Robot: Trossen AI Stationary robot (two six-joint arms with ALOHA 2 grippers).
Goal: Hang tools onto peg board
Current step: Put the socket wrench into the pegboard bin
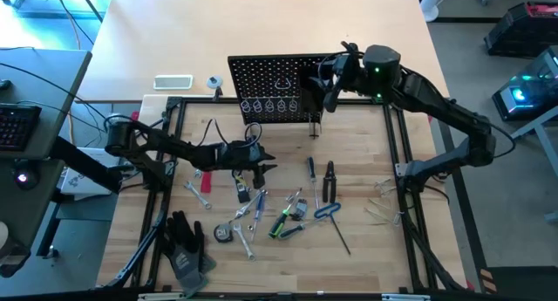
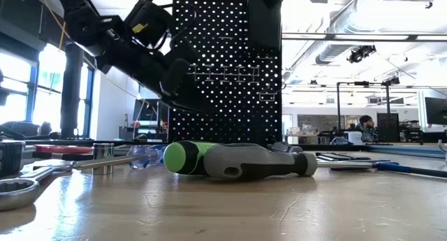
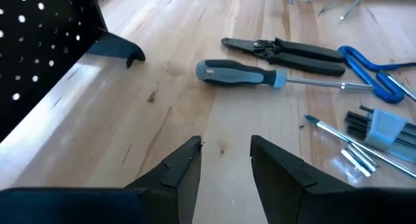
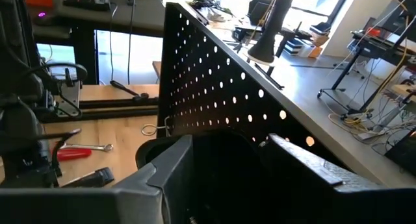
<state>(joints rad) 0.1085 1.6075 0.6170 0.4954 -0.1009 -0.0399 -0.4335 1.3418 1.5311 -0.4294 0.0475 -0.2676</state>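
Nearest the low camera lie a green and a grey screwdriver on the desk, with a silver wrench cut off at the picture's edge. Behind them the peg board stands upright at the desk's far side, its lower rings half hidden by the left arm in the low view. Most tools lie scattered in front of it, too small from above to sort fully (black pliers and a grey-handled screwdriver show clearly at the left wrist). The left gripper hovers low over bare wood with its fingers parted and nothing between them. The right gripper is at the board's black bin; its fingers stand apart, and what lies inside the bin is hidden in shadow
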